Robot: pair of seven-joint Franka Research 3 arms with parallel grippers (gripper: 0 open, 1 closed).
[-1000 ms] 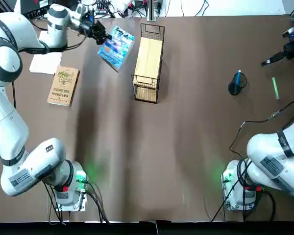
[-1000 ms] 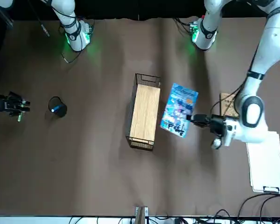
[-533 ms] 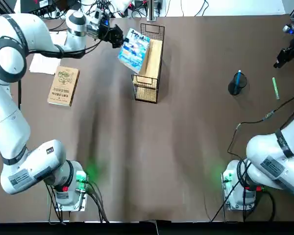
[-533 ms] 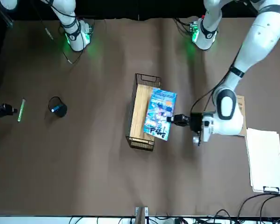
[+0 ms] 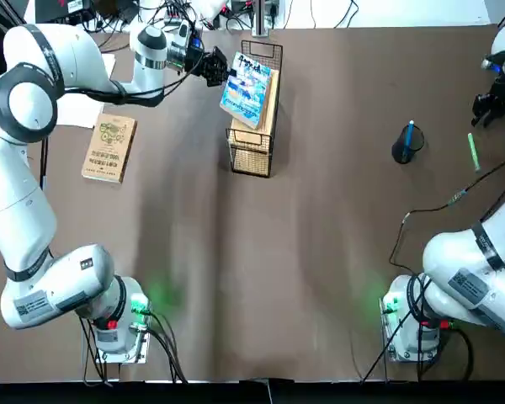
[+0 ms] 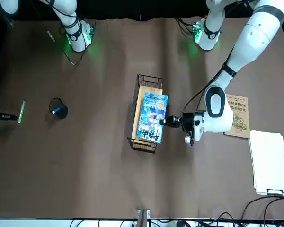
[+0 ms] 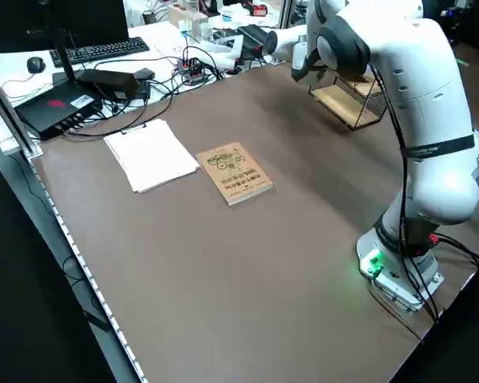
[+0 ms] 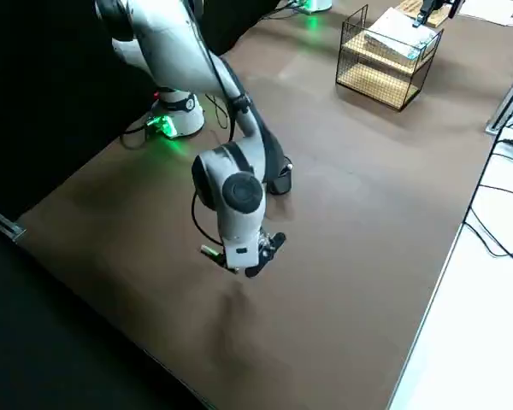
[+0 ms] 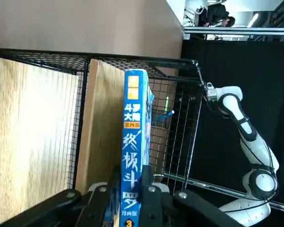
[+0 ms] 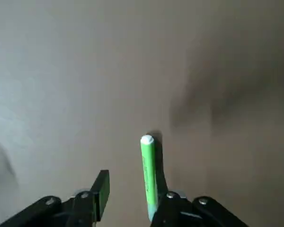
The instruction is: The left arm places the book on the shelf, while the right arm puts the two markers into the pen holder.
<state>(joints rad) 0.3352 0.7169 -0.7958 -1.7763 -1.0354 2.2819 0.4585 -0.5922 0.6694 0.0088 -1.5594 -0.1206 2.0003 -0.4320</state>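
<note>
My left gripper point(image 5: 217, 67) is shut on the edge of the light-blue book point(image 5: 247, 80) and holds it tilted over the wooden top of the shelf point(image 5: 254, 135). The left wrist view shows the book's spine point(image 9: 134, 156) clamped between the fingers above the plank. The black pen holder point(image 5: 403, 147) stands at the right with the blue marker point(image 5: 410, 133) in it. The green marker point(image 5: 472, 151) lies on the table beyond the holder. My right gripper point(image 10: 135, 201) is open, and the green marker's point(image 10: 148, 170) end lies between its fingers.
A tan book point(image 5: 109, 147) and white paper point(image 7: 150, 153) lie on the table to the left of the shelf. Cables and equipment crowd the far edge point(image 5: 236, 13). A thin cable point(image 5: 442, 206) trails from the right arm across the table.
The left gripper has carried the book rightward from beside the shelf to over its top. The right gripper has shifted and come down by the green marker, which has stayed in place.
</note>
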